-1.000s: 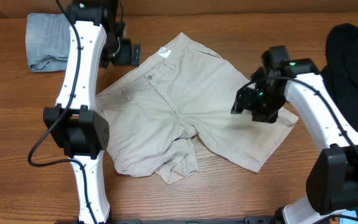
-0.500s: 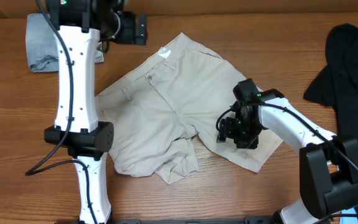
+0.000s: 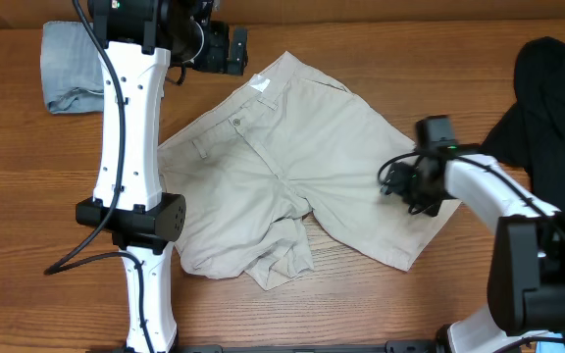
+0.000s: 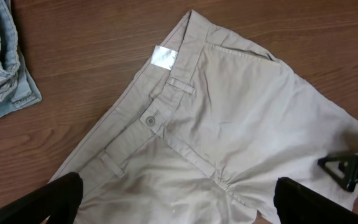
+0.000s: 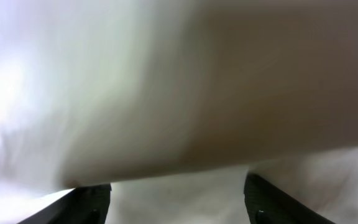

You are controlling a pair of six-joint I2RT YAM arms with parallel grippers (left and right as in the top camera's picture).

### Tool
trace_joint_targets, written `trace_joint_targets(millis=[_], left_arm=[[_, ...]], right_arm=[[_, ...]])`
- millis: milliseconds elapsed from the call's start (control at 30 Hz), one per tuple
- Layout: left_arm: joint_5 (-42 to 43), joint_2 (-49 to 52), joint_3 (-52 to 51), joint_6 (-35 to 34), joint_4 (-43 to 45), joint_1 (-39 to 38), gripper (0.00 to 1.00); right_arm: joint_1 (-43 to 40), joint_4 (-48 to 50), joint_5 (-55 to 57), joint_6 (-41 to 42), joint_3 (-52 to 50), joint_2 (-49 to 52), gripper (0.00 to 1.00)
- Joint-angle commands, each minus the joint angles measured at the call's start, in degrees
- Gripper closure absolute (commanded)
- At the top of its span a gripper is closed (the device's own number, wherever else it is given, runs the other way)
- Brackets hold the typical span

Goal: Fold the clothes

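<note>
Fingers (image 5: 89, 198) of the right gripper (image 3: 412, 188) stand apart, pressed so close to pale cloth that the wrist view blurs; nothing looks pinched. Directly beneath lies one leg of the beige shorts (image 3: 292, 157), its hem just beside the gripper. From there the shorts' long axis runs slantwise away to the waistband (image 4: 135, 118), under the left gripper (image 3: 231, 49), which hovers released. By my reckoning each arm is nearer its own end. A white label (image 4: 164, 56) sits by the button (image 4: 149, 119); no writing can be read. Beyond the left gripper lie denim shorts (image 3: 67, 64); behind the right, a black garment (image 3: 552, 108).
</note>
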Motion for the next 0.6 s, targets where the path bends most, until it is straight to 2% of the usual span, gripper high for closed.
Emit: trace_joint_targets(millis=[0,267,567], left_arm=[[0.7,-1.0,0.8,1.1,-0.1,0.2,0.00],[0.7,-1.0,0.8,1.2,-0.1,0.3,0.00],[-2.3,-1.0,0.8,1.3,0.4,0.3,0.00]], right_arm=[[-4.0,3.7,1.1,-1.4,-0.5,3.6,0.30],[-7.7,19.2,1.2,-1.0,0.1,11.6,0.36],[-7.7,28.1,4.6,-0.7,2.9,20.5,0.40]])
